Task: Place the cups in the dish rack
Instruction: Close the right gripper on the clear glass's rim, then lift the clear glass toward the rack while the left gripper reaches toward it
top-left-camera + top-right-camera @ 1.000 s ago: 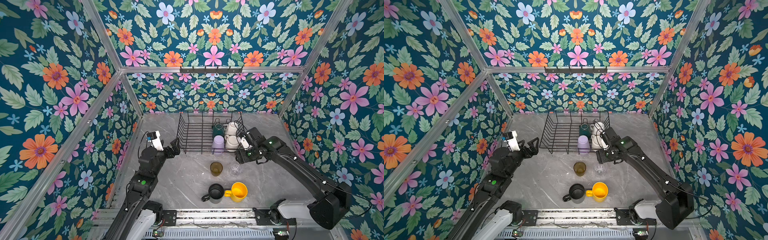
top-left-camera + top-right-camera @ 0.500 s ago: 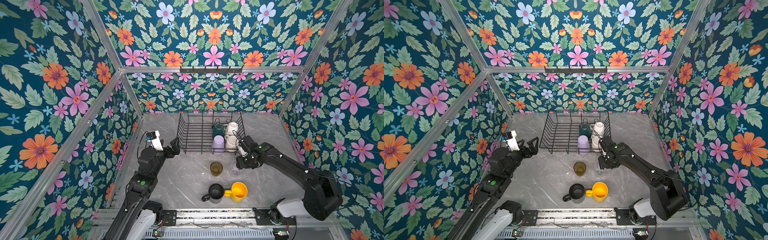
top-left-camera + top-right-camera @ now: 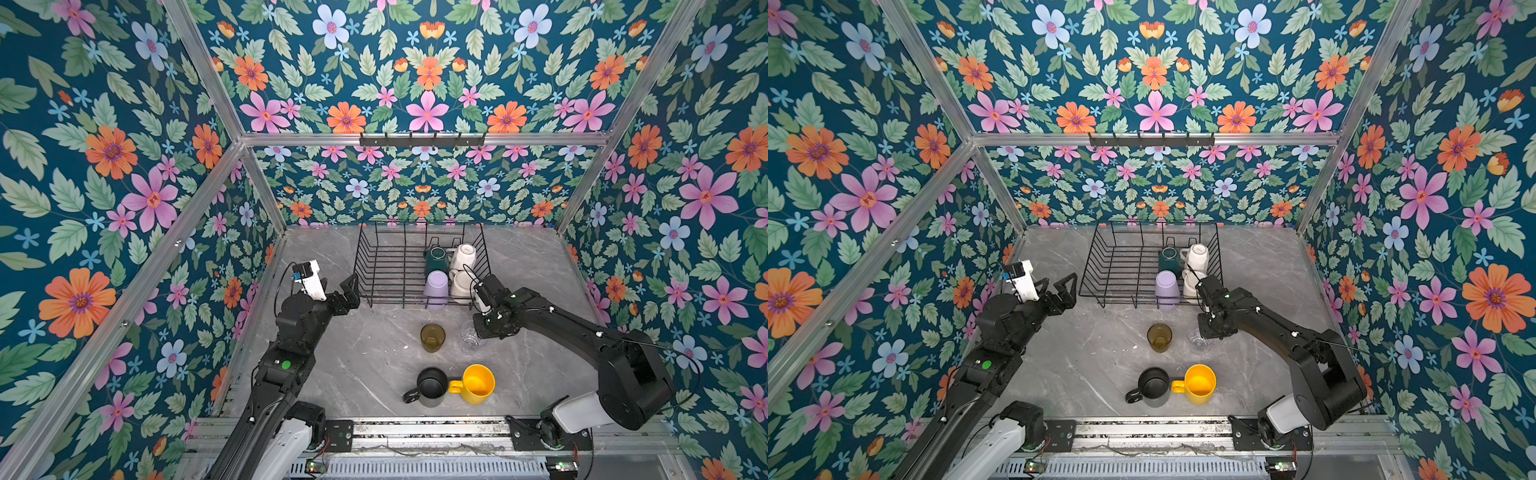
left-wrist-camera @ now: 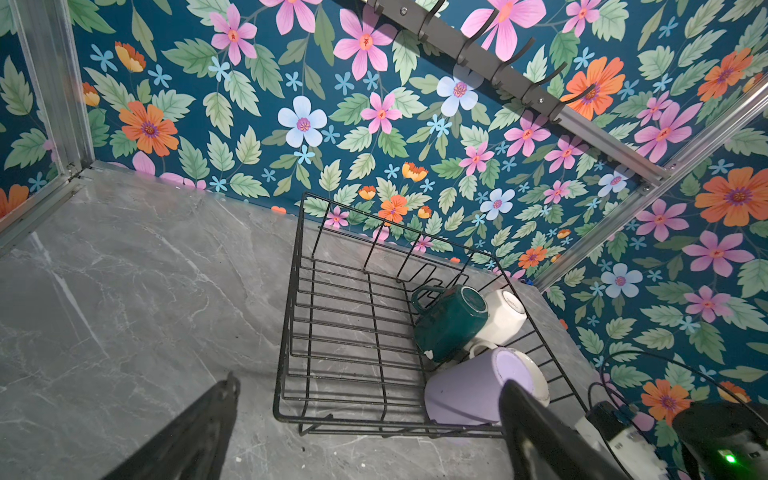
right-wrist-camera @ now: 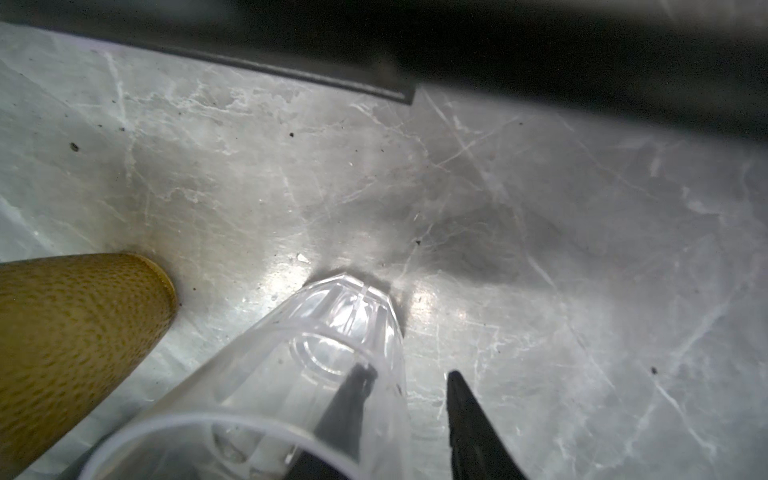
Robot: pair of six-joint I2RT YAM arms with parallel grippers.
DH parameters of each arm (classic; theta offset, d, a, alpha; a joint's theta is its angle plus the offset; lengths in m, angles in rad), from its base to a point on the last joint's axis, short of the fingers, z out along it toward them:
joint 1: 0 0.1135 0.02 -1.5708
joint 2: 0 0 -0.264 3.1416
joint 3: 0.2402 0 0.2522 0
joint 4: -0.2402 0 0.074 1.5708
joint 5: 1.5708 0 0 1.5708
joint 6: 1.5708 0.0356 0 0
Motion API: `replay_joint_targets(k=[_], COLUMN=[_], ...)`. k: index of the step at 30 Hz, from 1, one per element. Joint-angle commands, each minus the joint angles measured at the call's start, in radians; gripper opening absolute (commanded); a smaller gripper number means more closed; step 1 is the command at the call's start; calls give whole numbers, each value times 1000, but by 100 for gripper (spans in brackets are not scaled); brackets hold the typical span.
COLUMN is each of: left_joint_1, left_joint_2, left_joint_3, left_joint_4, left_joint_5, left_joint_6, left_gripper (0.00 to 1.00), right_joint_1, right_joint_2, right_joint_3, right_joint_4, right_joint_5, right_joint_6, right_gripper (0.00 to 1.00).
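Clear glass (image 5: pixel 328 328) stands on the table (image 5: pixel 540 208), beside the amber glass (image 5: pixel 75 332). Right gripper (image 5: pixel 409 372) has one finger inside it, one outside; I cannot tell if it squeezes. Left gripper (image 4: pixel 369 381) is wide open.

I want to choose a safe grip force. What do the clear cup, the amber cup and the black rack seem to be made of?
Clear cup: transparent, faceted base, whitish rim; glass or clear plastic, unclear which.
Amber cup: translucent brown, dimpled skin; likely plastic or textured glass.
Black rack: thin wire, dull black; probably coated metal.
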Motion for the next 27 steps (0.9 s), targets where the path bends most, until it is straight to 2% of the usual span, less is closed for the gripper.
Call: replay_joint_targets(k=[1, 17, 27], left_joint_1=[2, 2, 2], left_joint_2=[1, 4, 8], left_joint_3=[9, 6, 3], left_joint_4=[21, 25, 41], left_joint_5=[9, 8, 8], left_joint_6=[-3, -8, -15], left_gripper=[100, 100, 100], right_joint_1=[0, 0, 1], right_joint_2=[2, -26, -144], right_joint_3=[-2, 3, 38], right_joint_4=[0, -37, -99], right_joint_5=[25, 68, 44], right_joint_6=[-7, -29, -28], right_gripper=[31, 0, 0])
